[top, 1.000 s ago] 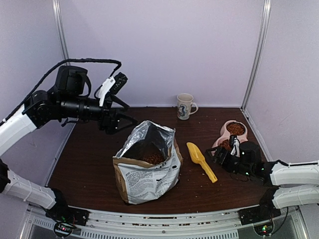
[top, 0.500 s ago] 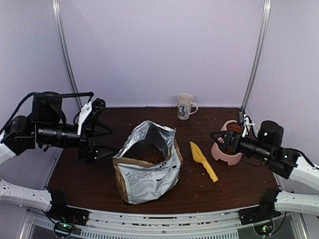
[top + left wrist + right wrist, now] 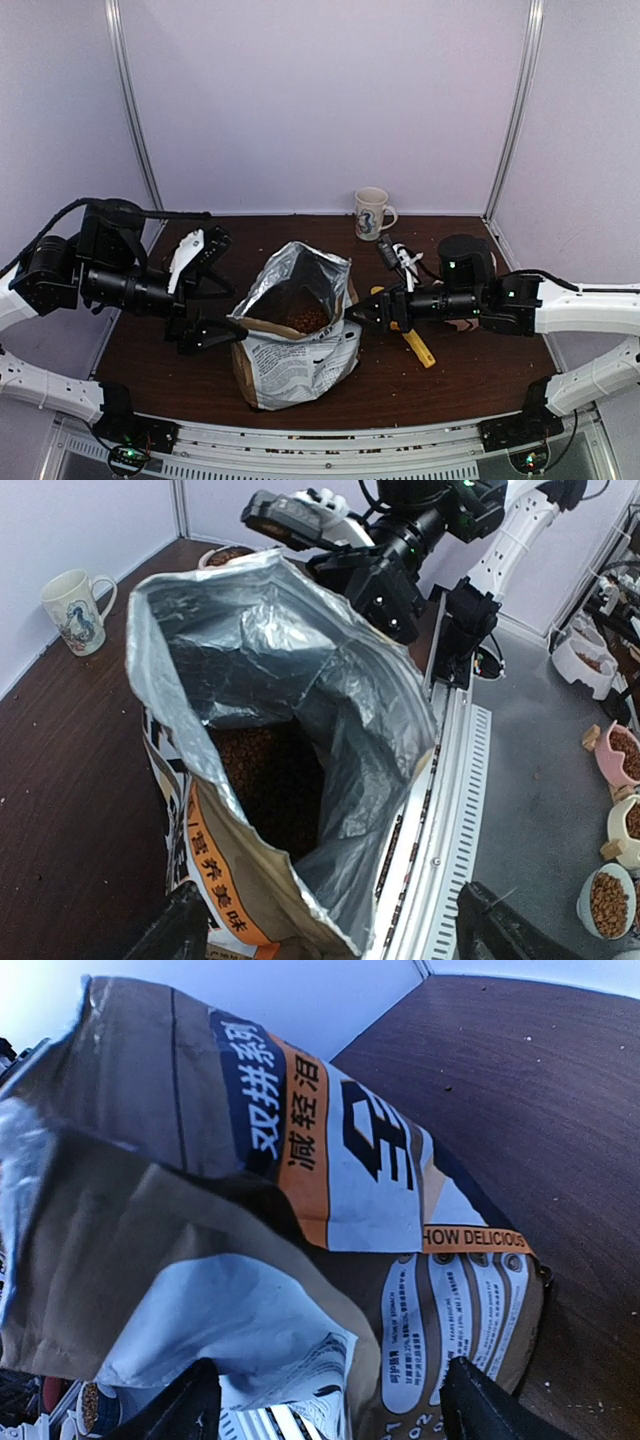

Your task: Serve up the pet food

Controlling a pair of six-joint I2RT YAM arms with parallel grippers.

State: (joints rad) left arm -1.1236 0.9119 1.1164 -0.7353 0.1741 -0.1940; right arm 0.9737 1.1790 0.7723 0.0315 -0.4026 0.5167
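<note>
Pale lilac walls (image 3: 300,100) enclose a dark wooden surface (image 3: 170,360) carrying a mug (image 3: 372,213), a scoop (image 3: 420,348) and an open bag (image 3: 300,365) of pet food (image 3: 300,318). The left fingers (image 3: 185,930) and right fingers (image 3: 185,1405) flank the bag, spread wide.

Pale lilac wall panels (image 3: 320,100) are enclosing the dark brown table (image 3: 470,370) on three sides. Silver corner posts (image 3: 512,120) are joining them. Even light is falling throughout.
</note>
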